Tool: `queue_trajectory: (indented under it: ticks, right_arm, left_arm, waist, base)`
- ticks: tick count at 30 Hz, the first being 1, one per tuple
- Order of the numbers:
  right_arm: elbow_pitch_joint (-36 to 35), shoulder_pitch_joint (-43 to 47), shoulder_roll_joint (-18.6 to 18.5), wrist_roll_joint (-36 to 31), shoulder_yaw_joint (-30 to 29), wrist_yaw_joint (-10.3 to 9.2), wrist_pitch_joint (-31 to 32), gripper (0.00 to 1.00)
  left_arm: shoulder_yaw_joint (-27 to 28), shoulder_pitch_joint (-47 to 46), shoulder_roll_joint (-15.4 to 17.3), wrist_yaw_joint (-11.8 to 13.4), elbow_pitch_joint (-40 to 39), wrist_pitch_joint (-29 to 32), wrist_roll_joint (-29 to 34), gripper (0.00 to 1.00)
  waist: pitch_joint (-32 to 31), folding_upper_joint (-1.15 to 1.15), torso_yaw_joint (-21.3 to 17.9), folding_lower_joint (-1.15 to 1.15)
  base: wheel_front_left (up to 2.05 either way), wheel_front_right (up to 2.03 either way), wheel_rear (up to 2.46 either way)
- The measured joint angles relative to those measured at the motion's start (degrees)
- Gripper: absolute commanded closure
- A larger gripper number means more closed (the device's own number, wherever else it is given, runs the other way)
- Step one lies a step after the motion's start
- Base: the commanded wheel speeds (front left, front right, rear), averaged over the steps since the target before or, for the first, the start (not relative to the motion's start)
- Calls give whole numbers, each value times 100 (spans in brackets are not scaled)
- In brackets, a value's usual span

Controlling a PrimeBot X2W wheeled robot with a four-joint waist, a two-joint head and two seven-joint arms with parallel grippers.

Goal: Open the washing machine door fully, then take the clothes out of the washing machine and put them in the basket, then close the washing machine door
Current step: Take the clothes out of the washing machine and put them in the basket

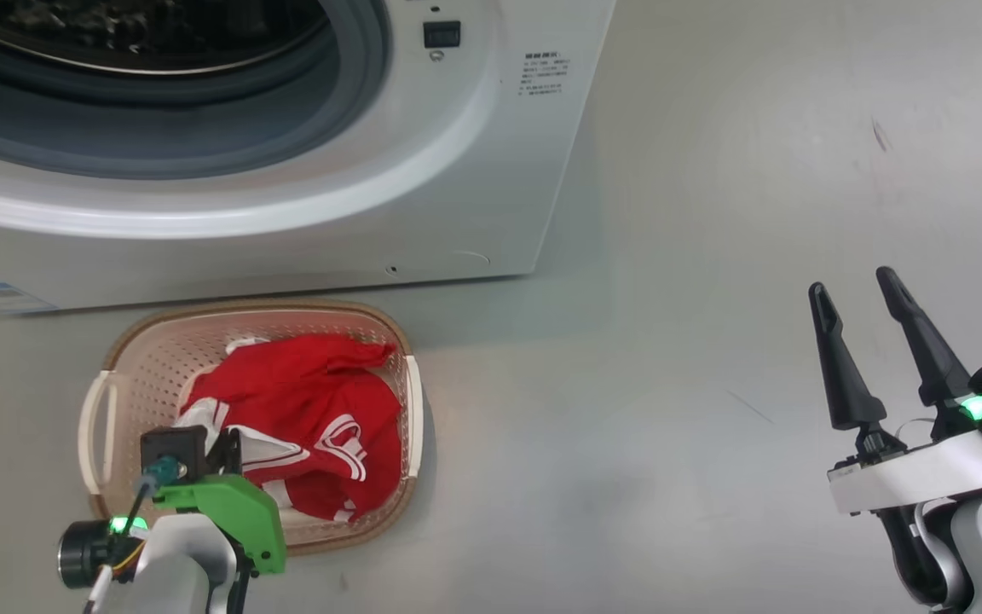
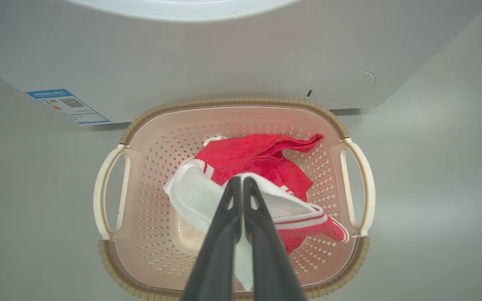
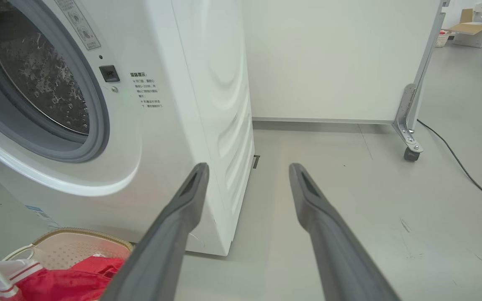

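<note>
Red clothes (image 2: 257,159) lie in the basket (image 2: 232,102), at 6 o'clock from the washing machine (image 1: 457,170). The left gripper (image 2: 241,179) pinches their white panel, 2 fingers together; the right gripper (image 1: 851,283) stands wide, empty.

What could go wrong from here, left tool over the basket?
1. The left tool is shut on the white panel of the clothes. Lifting without opening would likely drag them out of the basket.
2. Their red striped end lies close to the basket's wall, so a tug could spill it over the rim.
</note>
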Motion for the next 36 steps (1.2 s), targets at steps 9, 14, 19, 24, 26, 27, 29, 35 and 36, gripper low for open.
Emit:
queue_trajectory:
  ticks: [9, 14, 19, 24, 26, 27, 29, 35, 36]
  right_arm:
    - [-101, -229, -100, 65, -15, 0, 0, 0]
    - [-124, -317, -136, 112, 7, 0, 0, 0]
    - [-123, -400, -191, 212, -46, 0, -1, 0]
    - [-86, -522, -214, 213, -69, 0, -7, 0]
    - [-58, -576, -215, 216, -71, 0, -8, 0]
    - [-34, -597, -215, 216, -73, 0, -8, 0]
    - [-2, -615, -215, 218, -66, 0, -9, 0]
    - [101, -716, -193, 218, 12, 0, -9, 0]
    - [114, -735, -187, 219, 18, 0, -9, 0]
  left_arm:
    - [277, -562, -7, 116, 581, 187, -69, 100]
    - [419, -912, 10, 158, 826, 186, -176, 100]
    - [475, -1287, 10, 204, 1074, 134, -176, 100]
    - [474, -1505, 5, 204, 1330, 24, -176, 100]
    - [464, -1532, 5, 205, 1451, -37, -176, 100]
    - [453, -1543, 4, 204, 1503, -66, -177, 100]
    - [453, -1554, 0, 204, 1606, -101, -219, 100]
    - [459, -1558, -1, 133, 1856, -304, -312, 0]
    - [457, -1558, -2, 99, 1885, -354, -331, 0]
  waist:
    - [624, 0, -258, 0]
    - [967, 0, -407, 0]
    - [1349, 0, -564, 0]
    - [1604, 0, -636, 0]
    - [1656, 0, -650, 0]
    - [1662, 0, -646, 0]
    - [1645, 0, -630, 0]
    - [1471, 0, -551, 0]
    - [1433, 0, -537, 0]
  base:
    - [0, 0, 0]
    - [0, 0, 0]
    - [0, 0, 0]
    - [0, 0, 0]
    - [0, 0, 0]
    - [0, 0, 0]
    - [0, 0, 0]
    - [0, 0, 0]
    - [0, 0, 0]
